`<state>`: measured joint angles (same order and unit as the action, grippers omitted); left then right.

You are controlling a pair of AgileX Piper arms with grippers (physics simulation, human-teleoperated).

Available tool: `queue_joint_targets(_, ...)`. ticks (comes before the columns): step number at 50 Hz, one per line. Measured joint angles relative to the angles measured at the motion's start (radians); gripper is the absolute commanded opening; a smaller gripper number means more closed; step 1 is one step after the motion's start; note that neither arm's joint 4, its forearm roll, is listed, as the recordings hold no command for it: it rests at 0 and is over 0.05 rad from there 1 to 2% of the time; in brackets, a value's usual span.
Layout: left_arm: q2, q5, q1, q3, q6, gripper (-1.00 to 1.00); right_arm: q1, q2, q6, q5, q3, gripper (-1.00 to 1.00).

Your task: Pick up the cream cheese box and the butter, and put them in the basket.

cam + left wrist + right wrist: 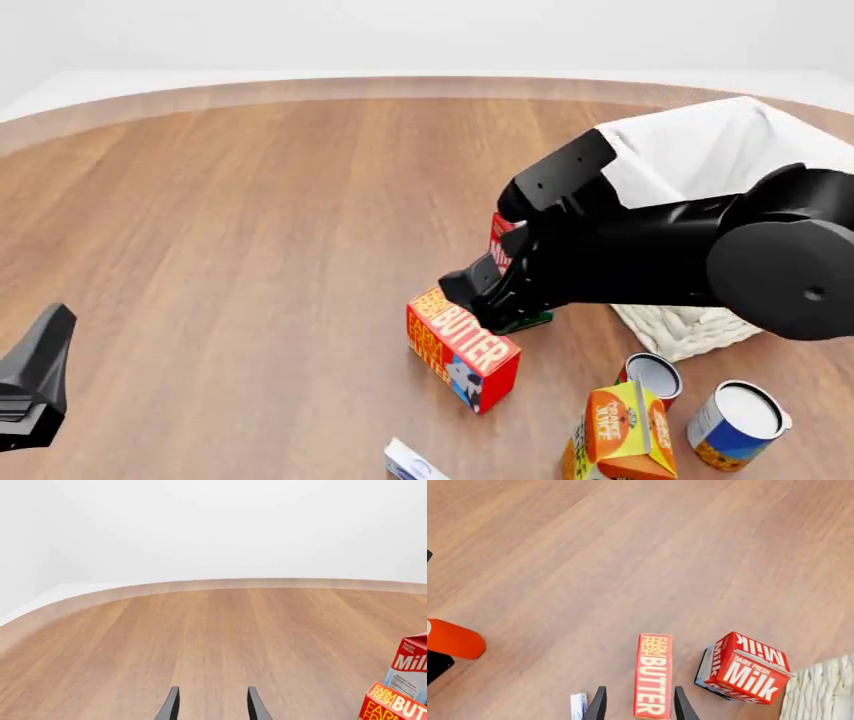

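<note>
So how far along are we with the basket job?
Nothing is in the basket yet as far as visible. The right gripper is open, straddling the butter on the table. The cream cheese box lies untouched near the front edge. The left gripper is open over bare wood.

Looks like a bare simulated test setup, not anyone's real kitchen: one wide wood-grain table [240, 220] with a rounded pale edge, blank white walls all round. Groceries just sit loose on it, like a red butter box [462, 350], a red-and-white milk carton [746, 668], and a cream woven basket [681, 328].
</note>
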<state>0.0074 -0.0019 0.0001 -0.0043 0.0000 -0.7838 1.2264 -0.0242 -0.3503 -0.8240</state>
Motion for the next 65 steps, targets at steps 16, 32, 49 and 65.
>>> queue_joint_targets(16,0.0,0.0,0.0,0.0,0.0,1.0,0.012,0.052,-0.027,0.029,0.019,1.0)
queue_joint_targets(32,0.0,0.0,0.0,0.0,0.0,1.0,0.034,0.083,-0.026,0.057,0.048,1.0)
queue_joint_targets(49,0.0,0.0,0.0,0.0,0.0,1.0,0.057,0.163,-0.025,0.116,0.072,1.0)
queue_joint_targets(65,0.0,0.0,0.0,0.0,0.0,1.0,0.066,0.23,-0.029,0.172,0.092,1.0)
